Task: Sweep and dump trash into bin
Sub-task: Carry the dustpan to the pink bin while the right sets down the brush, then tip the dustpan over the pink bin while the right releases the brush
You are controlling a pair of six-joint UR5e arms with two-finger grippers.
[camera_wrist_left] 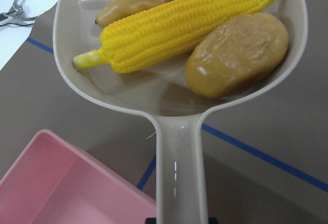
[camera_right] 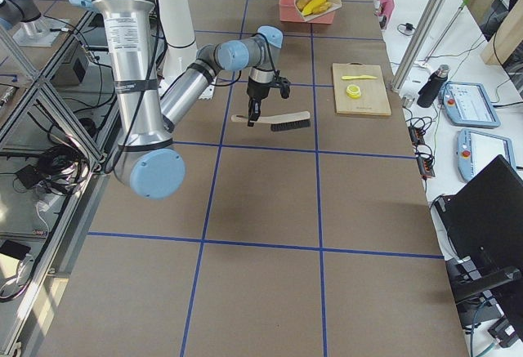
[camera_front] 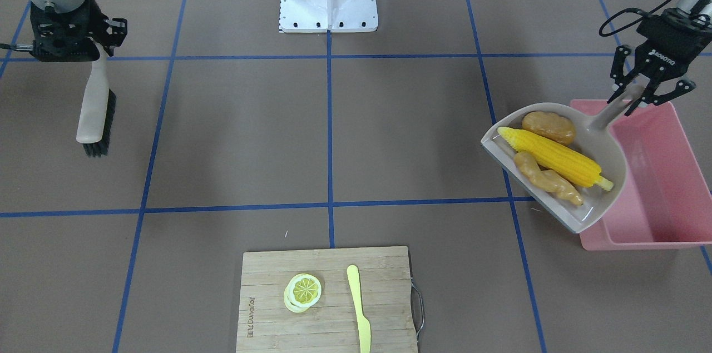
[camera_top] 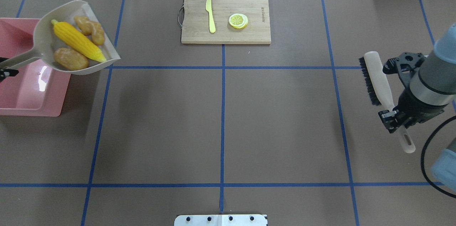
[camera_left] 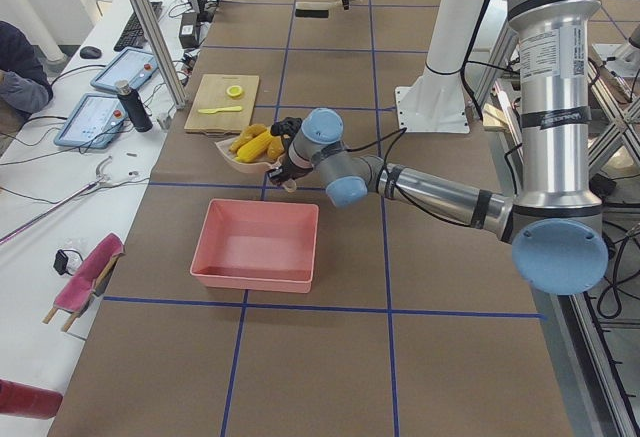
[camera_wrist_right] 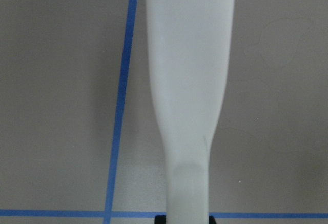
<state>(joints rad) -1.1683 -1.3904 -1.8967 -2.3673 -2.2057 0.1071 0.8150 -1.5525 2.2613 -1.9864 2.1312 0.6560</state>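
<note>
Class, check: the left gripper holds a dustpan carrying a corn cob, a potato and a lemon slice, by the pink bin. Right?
No: the third item in the dustpan is a ginger root; the lemon slice lies on the cutting board. The exterior front-facing view shows it. The left gripper, corn cob, potato and pink bin are right.

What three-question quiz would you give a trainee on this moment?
1. How many toy foods lie in the dustpan?
2. True or false: the bin holds nothing yet.
3. The right end effector holds: A nothing, B the brush, C the dustpan.

Key: 1 three; 2 true; 3 B.
</note>
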